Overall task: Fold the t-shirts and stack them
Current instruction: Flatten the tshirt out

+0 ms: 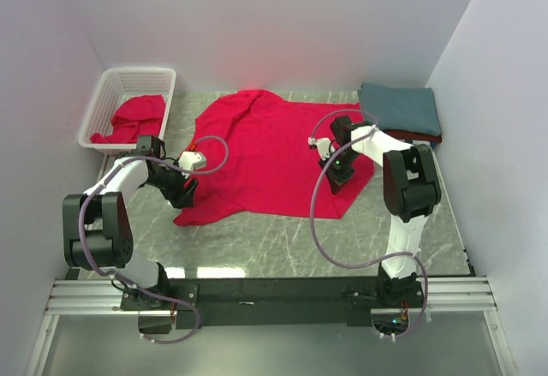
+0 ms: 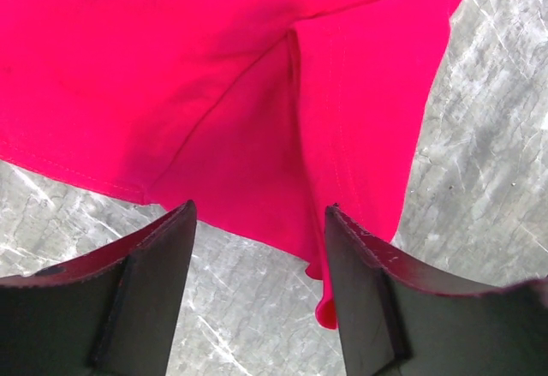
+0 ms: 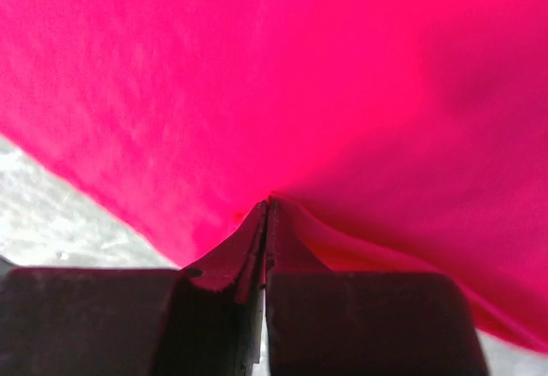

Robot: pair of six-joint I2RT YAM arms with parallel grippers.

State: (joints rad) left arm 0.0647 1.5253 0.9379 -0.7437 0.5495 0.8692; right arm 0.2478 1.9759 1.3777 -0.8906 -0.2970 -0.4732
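I have the red t-shirt [image 1: 274,149] spread wide over the middle of the grey marbled bench [image 1: 360,247], with its far edge near the back wall and its near-left corner running out to a point. My right pincer [image 1: 340,176] is down on the right side of that shirt. In the right wrist view its jaws are clenched together with a small ridge of red cloth nipped between the tips, so it is grasping the red t-shirt. The cloth around the pinch lies slightly puckered, and a strip of bare bench shows at the lower left of that view.

My left pincer [image 2: 261,217] is released. Its two dark fingers [image 2: 145,295] stand well apart just over the shirt's near-left corner, where a seam and a stitched hem cross. A tongue of the hem hangs down between the fingers, close to the right one; I cannot tell whether it touches.

At the far left stands a white lattice basket [image 1: 101,106] with a second red t-shirt [image 1: 137,119] crumpled inside. At the far right a teal t-shirt [image 1: 401,106] lies folded on top of a dark red t-shirt [image 1: 421,137], of which only an edge shows
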